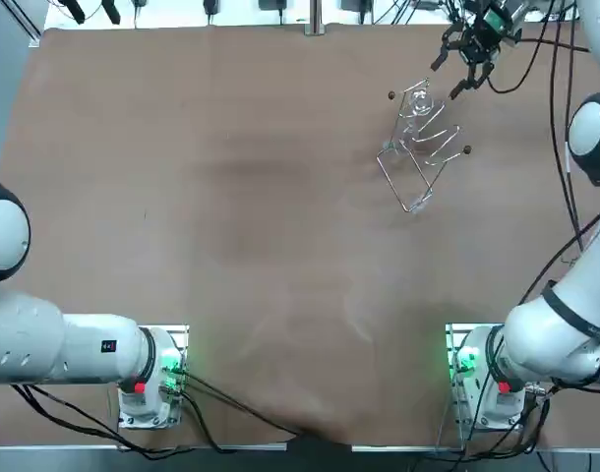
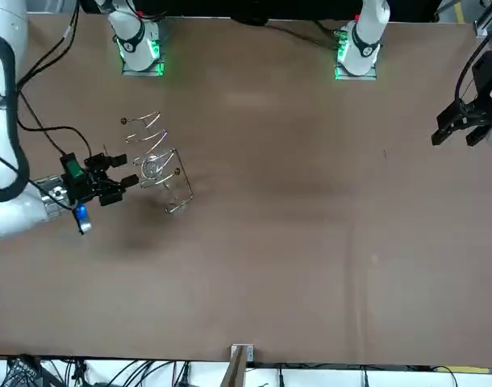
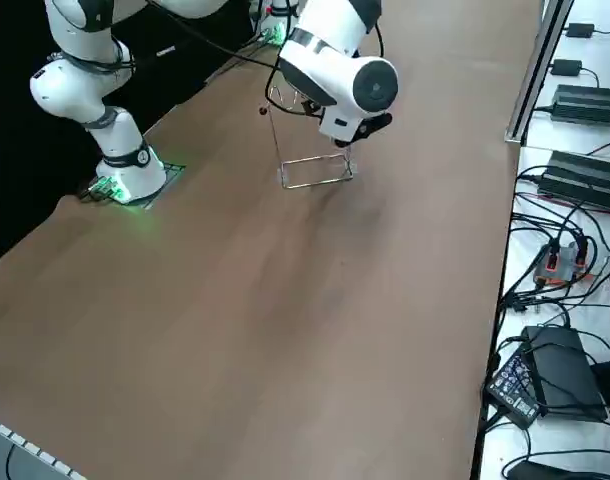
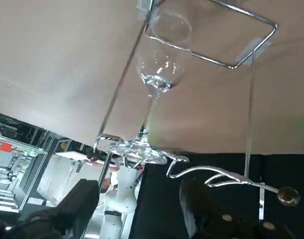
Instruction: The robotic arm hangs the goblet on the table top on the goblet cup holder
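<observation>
One goblet (image 4: 159, 74) hangs by its foot on the wire holder (image 1: 418, 162); the right end effector (image 1: 450, 77) hovers just beside it, spread wide

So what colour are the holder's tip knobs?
Brown knobs; right wrist view shows them best, right gripper nearby.

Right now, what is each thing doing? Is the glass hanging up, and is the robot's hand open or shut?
goblet: hanging upside down by its foot on the holder, not held.
goblet cup holder: standing upright on the table, carrying the goblet.
right gripper: open and empty, close beside the holder, touching nothing.
</observation>
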Robot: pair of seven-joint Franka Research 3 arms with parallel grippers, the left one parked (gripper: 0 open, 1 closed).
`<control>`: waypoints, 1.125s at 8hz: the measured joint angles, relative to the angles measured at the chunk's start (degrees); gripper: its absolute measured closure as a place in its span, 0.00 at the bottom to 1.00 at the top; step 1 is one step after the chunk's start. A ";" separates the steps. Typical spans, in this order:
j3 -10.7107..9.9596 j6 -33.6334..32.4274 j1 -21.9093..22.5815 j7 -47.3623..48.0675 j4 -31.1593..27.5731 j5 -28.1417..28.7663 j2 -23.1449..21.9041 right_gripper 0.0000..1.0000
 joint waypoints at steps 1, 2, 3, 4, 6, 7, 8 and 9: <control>0.00 0.06 0.00 -0.08 1.89 -1.21 -0.05 0.00; -0.03 0.15 -0.04 -0.12 4.19 -1.87 -0.11 0.00; -0.09 0.27 -0.17 -0.78 6.93 -3.41 -0.20 0.00; -0.15 0.44 -0.45 -2.57 9.82 -6.29 -0.34 0.00; -0.24 4.31 -1.04 -9.51 14.00 -13.53 -0.87 0.00; -0.25 8.03 -1.23 -14.96 14.90 -18.54 -1.00 0.00; -0.22 11.41 -1.18 -19.31 15.27 -24.17 -1.00 0.00; 0.01 13.00 -0.94 -21.95 15.57 -30.55 -1.02 0.00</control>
